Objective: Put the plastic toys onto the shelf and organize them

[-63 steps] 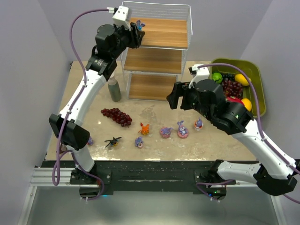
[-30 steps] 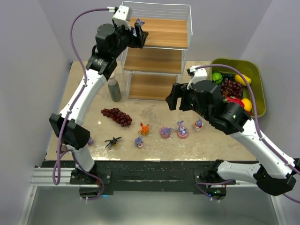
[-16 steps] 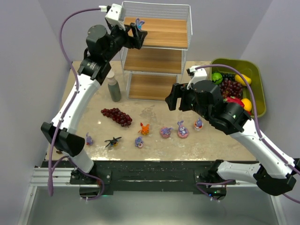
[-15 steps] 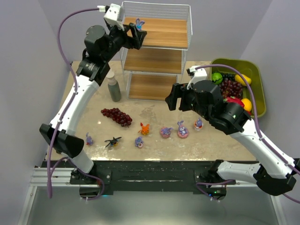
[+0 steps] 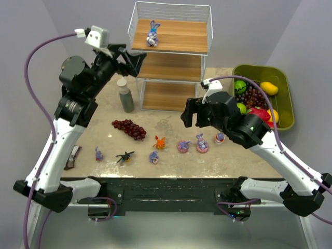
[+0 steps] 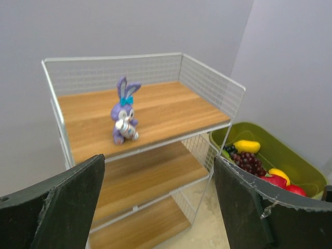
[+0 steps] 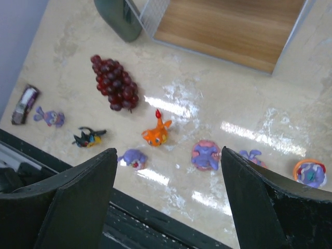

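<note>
A purple-blue bunny with a blue bow stands upright near the left front of the top board of the white wire shelf. The left arm hangs just left of the shelf, its jaws released and spread wide with nothing between them, clear of the bunny. The other plastic toys lie on the surface in front of the shelf: an orange creature, a black bug, two small purple figures, and three purple toys on rings. The right arm hovers above them, jaws released and holding nothing. A dark red grape bunch lies beside a grey-green bottle.
</note>
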